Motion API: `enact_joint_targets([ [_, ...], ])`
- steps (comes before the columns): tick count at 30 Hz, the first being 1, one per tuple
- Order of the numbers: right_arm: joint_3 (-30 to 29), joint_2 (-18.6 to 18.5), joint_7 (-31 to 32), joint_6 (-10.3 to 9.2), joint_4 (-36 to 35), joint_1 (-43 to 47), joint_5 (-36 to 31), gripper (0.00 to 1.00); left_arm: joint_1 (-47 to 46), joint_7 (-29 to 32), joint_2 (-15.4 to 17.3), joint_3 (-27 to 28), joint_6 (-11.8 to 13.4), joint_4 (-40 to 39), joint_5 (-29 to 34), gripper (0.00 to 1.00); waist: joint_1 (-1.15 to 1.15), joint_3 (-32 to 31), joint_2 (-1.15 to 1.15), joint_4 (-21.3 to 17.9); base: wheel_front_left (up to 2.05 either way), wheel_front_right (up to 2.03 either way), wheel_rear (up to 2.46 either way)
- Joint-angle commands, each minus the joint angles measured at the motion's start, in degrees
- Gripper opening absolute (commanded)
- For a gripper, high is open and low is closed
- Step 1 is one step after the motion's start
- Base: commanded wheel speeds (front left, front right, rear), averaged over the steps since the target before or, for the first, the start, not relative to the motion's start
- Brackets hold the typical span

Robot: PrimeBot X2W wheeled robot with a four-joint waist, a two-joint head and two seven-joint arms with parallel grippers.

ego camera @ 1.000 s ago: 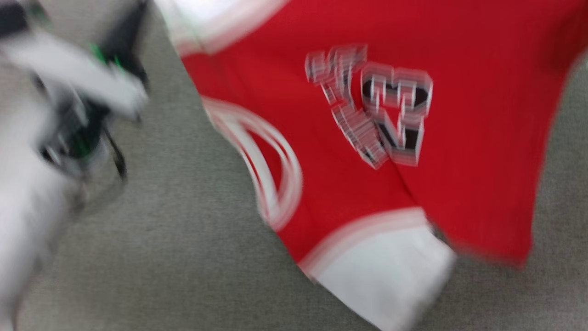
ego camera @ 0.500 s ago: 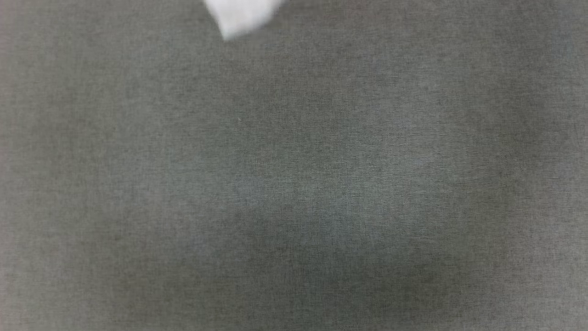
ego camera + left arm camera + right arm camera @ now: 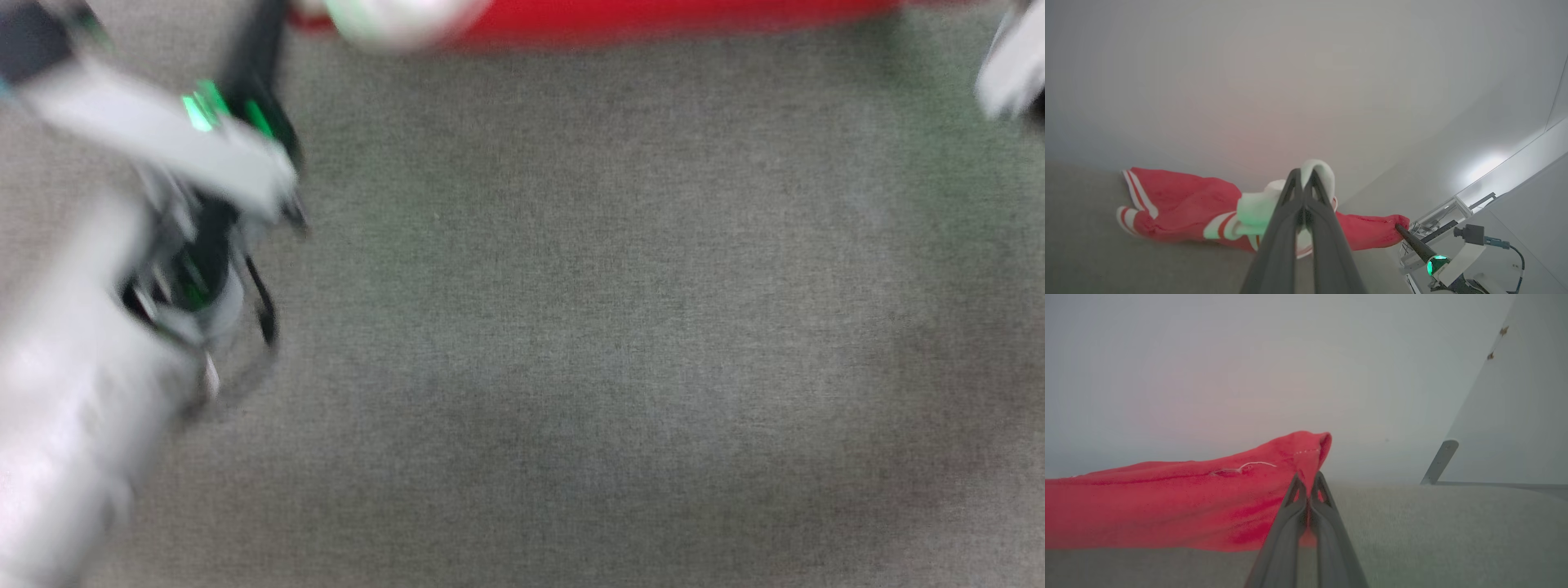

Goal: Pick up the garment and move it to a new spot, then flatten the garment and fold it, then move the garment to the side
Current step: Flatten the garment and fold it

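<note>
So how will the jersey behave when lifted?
Likely floppy: the jersey sags and bunches between the two grips. Probably light: the right fingers hold up its corner by a thin pinch. It may drag on the grey surface.

A red garment point(image 3: 1180, 200) with white sleeves and red-and-white striped trim, against a plain, faintly mottled grey surface point(image 3: 571, 327).

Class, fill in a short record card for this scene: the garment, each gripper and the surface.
garment: red and white with striped trim; stretched between both grippers, low over the surface
left gripper: shut on a white part of the garment
right gripper: shut on a red edge of the garment
surface: grey fabric
head view: blurred, with the garment at its top edge
</note>
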Motion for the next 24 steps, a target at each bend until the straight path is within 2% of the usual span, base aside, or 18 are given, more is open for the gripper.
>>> enact_joint_targets([
  [1,1.5,-1.2,0.4,-0.08,-1.7,3.6,2.1,0.00,3.4,-0.6,0.4,-0.5,0.1,-2.1,0.2,0.00,0.00,-0.9,0.00,0.0,0.00,0.00,0.00],
  [6,5.1,-5.1,4.3,-0.07,-11.1,17.2,10.9,0.00,15.9,-1.9,1.2,-3.2,0.1,-10.4,2.2,0.00,0.00,-3.2,0.00,0.4,0.00,0.00,0.00],
  [10,5.4,-8.3,7.8,-0.07,-19.9,27.9,16.0,0.00,25.1,-2.1,2.8,-4.8,0.1,-15.2,5.1,0.00,0.00,-5.4,0.00,0.4,0.00,0.00,0.00],
  [17,0.4,-11.4,13.9,-0.07,-35.1,45.0,20.6,0.00,38.2,-2.1,4.4,-2.8,0.1,-20.6,9.2,0.00,0.00,-8.5,0.00,0.4,0.00,0.00,0.00],
  [24,-7.5,-11.0,22.5,-0.06,-49.2,61.7,21.0,0.00,48.3,-2.1,7.0,-1.7,0.1,-27.4,11.9,0.00,0.00,-10.1,0.00,1.0,0.00,0.00,0.00],
])
